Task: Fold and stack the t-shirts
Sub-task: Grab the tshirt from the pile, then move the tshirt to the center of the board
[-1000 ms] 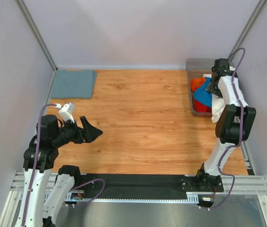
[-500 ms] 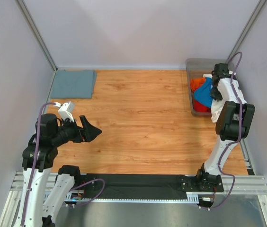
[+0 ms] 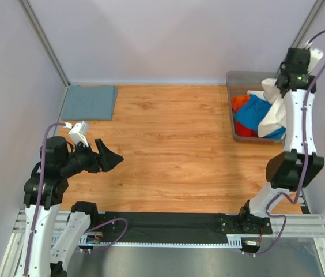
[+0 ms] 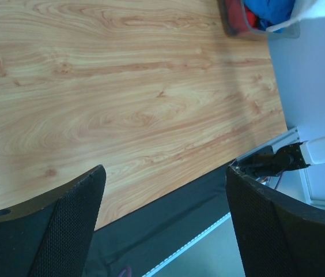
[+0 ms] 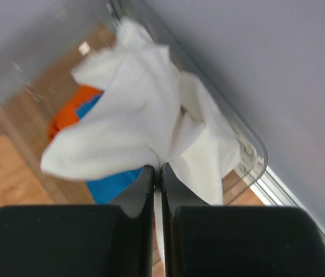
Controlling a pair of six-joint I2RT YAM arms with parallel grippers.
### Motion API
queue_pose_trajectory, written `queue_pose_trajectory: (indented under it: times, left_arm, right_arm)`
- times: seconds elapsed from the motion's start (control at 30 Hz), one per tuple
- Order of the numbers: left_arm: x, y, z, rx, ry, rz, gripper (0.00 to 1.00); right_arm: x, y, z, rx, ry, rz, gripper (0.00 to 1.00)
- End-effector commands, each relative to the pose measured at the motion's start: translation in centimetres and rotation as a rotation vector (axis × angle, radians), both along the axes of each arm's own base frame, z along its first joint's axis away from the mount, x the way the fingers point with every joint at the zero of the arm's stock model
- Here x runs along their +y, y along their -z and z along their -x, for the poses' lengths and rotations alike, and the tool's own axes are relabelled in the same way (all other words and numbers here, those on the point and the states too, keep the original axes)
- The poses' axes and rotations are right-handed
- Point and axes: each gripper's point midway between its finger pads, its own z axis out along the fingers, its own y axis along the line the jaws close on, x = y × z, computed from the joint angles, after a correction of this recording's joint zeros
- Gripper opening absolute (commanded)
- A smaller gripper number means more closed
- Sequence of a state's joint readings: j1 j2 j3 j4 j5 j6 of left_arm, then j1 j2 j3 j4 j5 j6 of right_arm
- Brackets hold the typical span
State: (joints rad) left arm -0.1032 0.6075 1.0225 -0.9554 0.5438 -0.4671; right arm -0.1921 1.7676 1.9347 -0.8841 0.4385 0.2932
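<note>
White cloth sits pinched between the fingers of your right gripper point(image 5: 157, 173), which are pressed together on a fold of the cream-white t-shirt point(image 5: 133, 109). Your right wrist view shows that grip close up. The shirt bunches above the fingertips in the middle of the frame and drapes over the clear grey bin point(image 5: 253, 157), whose rim curves down the right side. Behind the cloth, at the left of the frame, you see a strip of the bright blue t-shirt point(image 5: 112, 186) and a patch of the orange-red t-shirt point(image 5: 69, 114), both inside the bin. That picture is soft, so you cannot make out seams or the neck there.

The top view cannot show you the pinch itself, but it gives what the wrist view lacks. The right arm stands tall at the upper right of the frame. The white shirt hangs from the gripper down into the bin and lies across the blue one. The bin stands at the upper right corner of the wooden table point(image 3: 168, 144). You also see a dull grey-blue t-shirt point(image 3: 89, 102) lying folded flat at the table's upper left corner, well apart from the bin.

Your left gripper point(image 4: 163, 179) has its fingers spread wide and grips nothing. Its own view looks between them at wood grain, with the bin and a bit of blue and white cloth at the upper right edge. The top view places this gripper at the lower left of the frame, above the table.
</note>
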Motion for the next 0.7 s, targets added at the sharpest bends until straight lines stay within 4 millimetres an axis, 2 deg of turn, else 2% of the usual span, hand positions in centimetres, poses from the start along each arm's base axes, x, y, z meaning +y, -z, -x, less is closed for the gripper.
queue_pose_trajectory:
  times: [0.0, 0.03, 0.1, 0.13, 0.2, 0.23, 0.27, 0.3, 0.33, 0.37, 0.4, 0.43, 0.47, 0.5, 0.53, 0.57, 0.63, 0.67]
  left_arm:
    - [-0.5, -1.6, 1.0, -0.005, 0.018, 0.039, 0.90]
    - [-0.6, -1.6, 1.2, 0.000, 0.022, 0.044, 0.89]
    - [-0.7, -1.7, 1.7, 0.012, 0.028, 0.058, 0.88]
    - [-0.7, -1.5, 1.9, 0.027, 0.026, 0.059, 0.88]
    - [-0.7, -1.6, 2.3, 0.034, 0.022, 0.062, 0.88]
    - [-0.7, -1.6, 2.6, 0.042, 0.022, 0.064, 0.88]
    - [-0.6, -2.0, 2.9, 0.024, 0.022, 0.066, 0.88]
    - [-0.6, -2.1, 3.1, 0.025, 0.018, 0.067, 0.88]
    - [-0.5, -2.2, 3.2, 0.022, 0.014, 0.068, 0.90]
    - [-0.5, -2.6, 3.4, 0.011, 0.010, 0.071, 0.91]
    - [-0.4, -2.7, 3.7, 0.012, 0.004, 0.075, 0.92]
    - [-0.4, -2.8, 3.8, 0.015, -0.002, 0.082, 0.93]
    - [-0.4, -3.0, 4.1, 0.004, -0.010, 0.086, 0.94]
    - [-0.2, -2.8, 4.4, 0.017, -0.020, 0.084, 0.96]
    - [-0.1, -2.7, 4.7, 0.023, -0.032, 0.083, 0.97]
    - [0.4, -2.4, 4.9, 0.021, -0.057, 0.068, 0.98]
    - [1.0, -1.2, 5.6, 0.069, -0.091, 0.046, 0.98]
    - [1.5, -0.3, 5.7, 0.091, -0.125, 0.029, 0.99]
  right_arm:
    - [3.7, -18.3, 2.2, -0.505, -0.134, 0.036, 0.00]
    - [4.1, -20.1, 2.8, -0.554, -0.137, 0.033, 0.00]
    - [7.4, -23.1, 3.6, -0.653, -0.261, -0.044, 0.00]
    - [9.6, -25.3, 4.7, -0.720, -0.324, -0.073, 0.00]
    - [13.9, -27.5, 6.2, -0.795, -0.486, -0.161, 0.00]
    - [17.7, -28.0, 7.0, -0.805, -0.616, -0.254, 0.00]
    - [20.2, -28.1, 7.7, -0.802, -0.689, -0.305, 0.00]
    - [24.2, -28.3, 9.4, -0.790, -0.805, -0.367, 0.00]
    - [26.4, -28.0, 10.5, -0.771, -0.874, -0.406, 0.00]
    - [28.8, -26.3, 11.2, -0.709, -0.942, -0.449, 0.00]
    - [30.6, -25.6, 13.1, -0.674, -1.000, -0.481, 0.00]
    - [34.0, -24.0, 15.2, -0.608, -1.090, -0.551, 0.00]
    - [35.9, -19.8, 15.7, -0.489, -1.119, -0.592, 0.01]
    - [36.9, -18.4, 17.8, -0.449, -1.165, -0.626, 0.06]
    - [39.3, -16.2, 20.4, -0.367, -1.257, -0.674, 0.19]
    - [40.4, -10.2, 21.2, -0.204, -1.242, -0.706, 0.53]
    - [40.5, -5.8, 24.5, -0.075, -1.245, -0.731, 0.74]
    - [40.2, -3.0, 25.4, 0.000, -1.220, -0.747, 0.90]
